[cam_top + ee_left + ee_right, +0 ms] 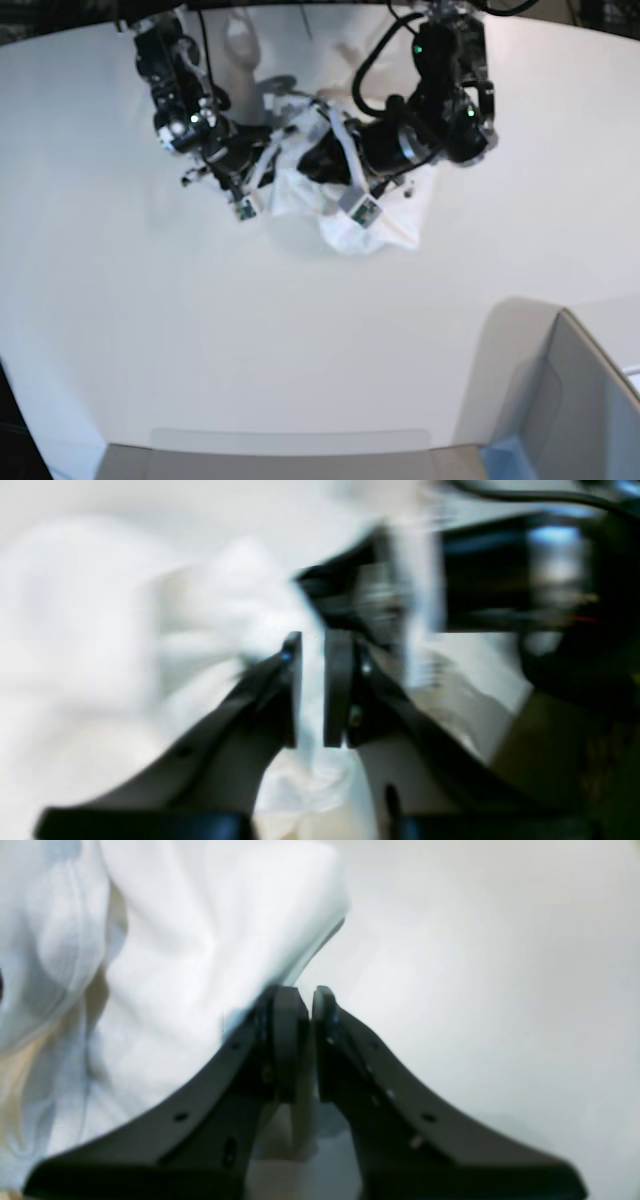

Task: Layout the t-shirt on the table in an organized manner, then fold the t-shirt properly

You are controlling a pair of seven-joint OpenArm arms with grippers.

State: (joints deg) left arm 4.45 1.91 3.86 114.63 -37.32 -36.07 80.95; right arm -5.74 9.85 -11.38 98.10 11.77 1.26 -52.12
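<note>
left wrist view: everything is smeared by blur, so the dark shapes behind the left gripper (312,690) cannot be told apart.
t-shirt (345,195): it is bunched up and partly hidden by both arms; no print can be seen.
grey bin (580,400): it is cut off by the base view's edge.
right gripper (310,1045): its base is cut off at the bottom.

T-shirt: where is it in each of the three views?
Left wrist: the t-shirt is a blurred white mass left of centre, running down between the left gripper fingers.
Right wrist: it fills the upper left, reaching the right gripper.
Base: bunched at top centre, between both arms.
Shared landmark: the white table.
</note>
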